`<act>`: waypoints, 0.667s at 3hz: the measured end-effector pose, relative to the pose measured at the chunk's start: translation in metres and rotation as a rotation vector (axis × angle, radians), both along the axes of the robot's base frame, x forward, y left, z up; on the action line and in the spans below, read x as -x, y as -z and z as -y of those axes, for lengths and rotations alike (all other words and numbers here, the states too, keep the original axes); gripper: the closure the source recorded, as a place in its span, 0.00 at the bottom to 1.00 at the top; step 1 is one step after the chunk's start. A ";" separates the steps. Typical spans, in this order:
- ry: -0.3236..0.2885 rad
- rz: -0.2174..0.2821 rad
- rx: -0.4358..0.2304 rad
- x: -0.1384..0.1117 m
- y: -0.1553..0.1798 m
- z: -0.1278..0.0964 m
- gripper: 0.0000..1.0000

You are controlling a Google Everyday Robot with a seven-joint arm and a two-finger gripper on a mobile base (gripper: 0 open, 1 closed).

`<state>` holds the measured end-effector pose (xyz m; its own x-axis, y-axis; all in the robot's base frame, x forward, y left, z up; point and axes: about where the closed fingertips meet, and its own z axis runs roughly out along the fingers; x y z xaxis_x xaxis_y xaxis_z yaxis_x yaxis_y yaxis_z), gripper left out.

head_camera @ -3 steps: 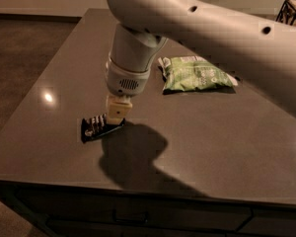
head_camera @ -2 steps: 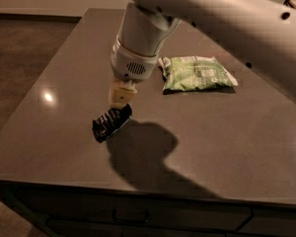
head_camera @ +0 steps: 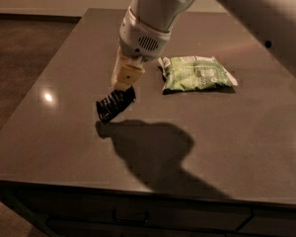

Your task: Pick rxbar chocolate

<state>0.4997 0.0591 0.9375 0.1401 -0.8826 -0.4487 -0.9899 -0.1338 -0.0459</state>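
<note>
The rxbar chocolate, a small flat black bar with pale lettering, hangs tilted from my gripper, lifted off the dark tabletop with its shadow just below. The gripper's pale fingers are shut on the bar's upper right end. The white arm comes down from the upper right of the camera view.
A larger green-and-white snack bag lies on the table to the right of the gripper. The table's front edge runs along the bottom, with a drawer front beneath. The arm's shadow falls on the table's middle. Floor lies to the left.
The bar has been lifted off the table and now hangs tilted in the gripper. The arm has risen with it.
</note>
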 end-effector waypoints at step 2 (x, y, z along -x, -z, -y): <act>-0.037 0.037 -0.095 -0.001 -0.058 0.009 1.00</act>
<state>0.5003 0.0501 0.9954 0.1900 -0.8301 -0.5242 -0.9818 -0.1638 -0.0965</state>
